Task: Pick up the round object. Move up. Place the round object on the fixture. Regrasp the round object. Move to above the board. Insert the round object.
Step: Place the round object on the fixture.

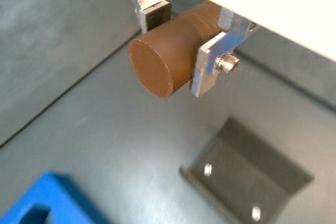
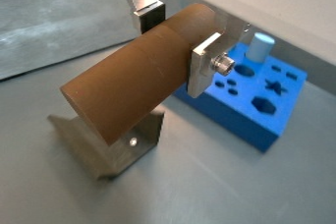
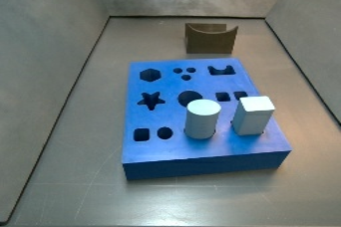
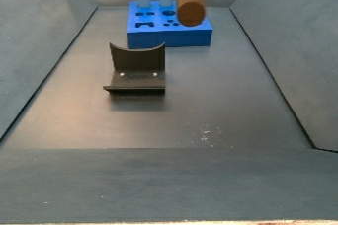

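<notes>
Here the gripper (image 2: 178, 39) clamps the round object (image 2: 137, 68) crosswise, tilted, above the fixture (image 2: 112, 147)

Dull grey floor (image 4: 199, 111) — sloped grey walls (image 3: 54, 12), perhaps metal.

The gripper (image 1: 182, 43) is made up of two flat silver metal plates used as fingers (image 1: 213, 63), each backed by a dark pad. One plate is fastened by a round silver screw (image 2: 225, 66) on its outer face, seen in both wrist views. A white housing (image 1: 269, 2) is mounted above the plates.
</notes>
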